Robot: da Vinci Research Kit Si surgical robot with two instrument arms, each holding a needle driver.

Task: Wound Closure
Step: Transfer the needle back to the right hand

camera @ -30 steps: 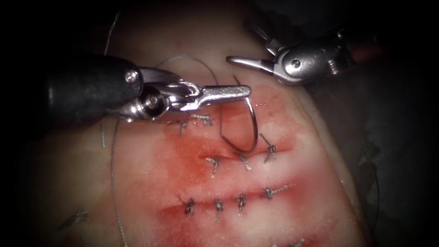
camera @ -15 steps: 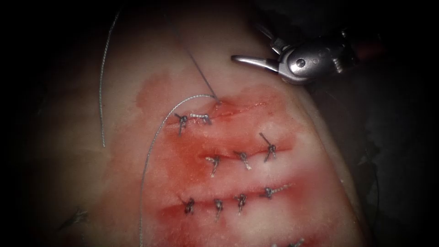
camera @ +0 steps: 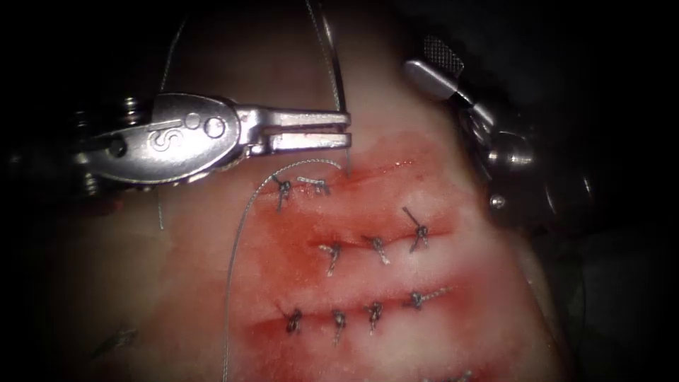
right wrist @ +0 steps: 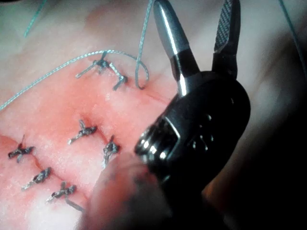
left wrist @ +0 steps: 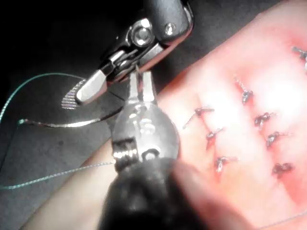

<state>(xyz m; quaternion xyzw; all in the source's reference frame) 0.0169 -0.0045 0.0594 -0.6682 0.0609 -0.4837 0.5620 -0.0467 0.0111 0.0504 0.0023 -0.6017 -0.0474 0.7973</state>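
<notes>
The tissue (camera: pixel 205 283) bears three red cuts lying crosswise. My left tool (camera: pixel 346 132) comes in from the left just above the top cut (camera: pixel 385 168), jaws shut on the curved needle (camera: pixel 338 64) near one end. The needle arcs up and away from the jaws, off the tissue, and its thread end (left wrist: pixel 19 122) is the far one. Thread (camera: pixel 233 247) enters the top cut just right of its two knots (camera: pixel 283 187) and rises to the jaws. My right tool (camera: pixel 435 62) hovers at the tissue's right edge, open and holding nothing; its open tips (right wrist: pixel 196 24) are apart.
The middle cut (camera: pixel 375 247) and the lower cut (camera: pixel 368 311) each carry several knotted stitches with short cut ends. Red fluid stains the tissue around all cuts. A long loose strand (camera: pixel 161 141) trails down the left side. The tissue's right edge (camera: pixel 523 269) falls off into dark.
A second ago the left tool held the needle over the top cut, then left the picture pulling thread through; now it is back, still gripping the needle. The right tool swung down-right, jaws pointing up-left.
</notes>
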